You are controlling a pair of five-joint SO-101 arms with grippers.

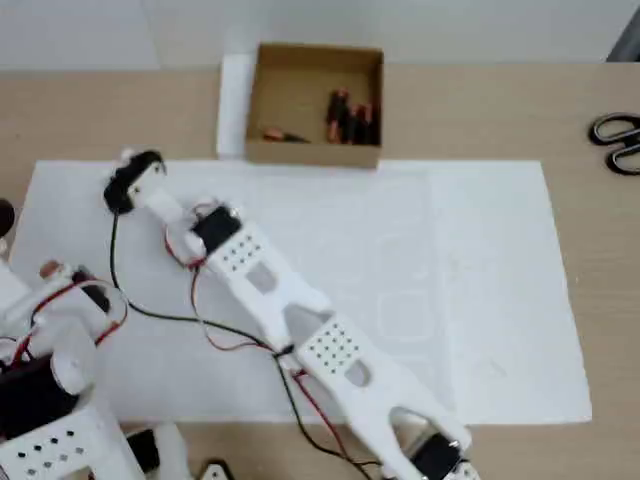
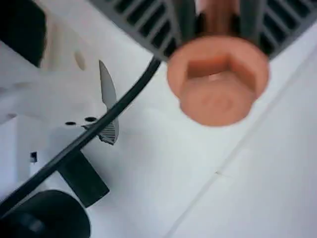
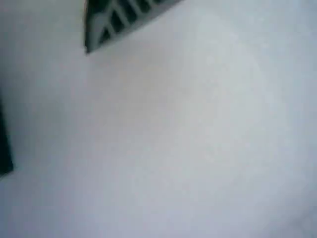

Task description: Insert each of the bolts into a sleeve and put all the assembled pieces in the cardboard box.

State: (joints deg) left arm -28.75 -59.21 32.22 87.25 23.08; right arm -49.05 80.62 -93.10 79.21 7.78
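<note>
Far left, near edge of table: L arm w/ left gripper clamped on an orange bolt. Ribbed grey pads sit on either side of the shank, and the hex head pokes out past the tips, above the white paper sheet. From overhead, the bolt's orange head shows at the L arm's tip, over the sheet's left edge. Next over: R arm reaches diagonally from the near-right corner across the sheet, w/ right gripper at the sheet's far-left corner, low over the paper; open or closed, can't tell. Black cable trails across the sheet betw. the two arms. Center, far side: cardboard box just beyond the sheet's far edge, touching it or nearly so. Inside are orange-and-black assembled pieces bunched toward the right wall, plus one single piece lying flat near the front-left corner. Far right: scissors on bare table, well apart from box and sheet.
</note>
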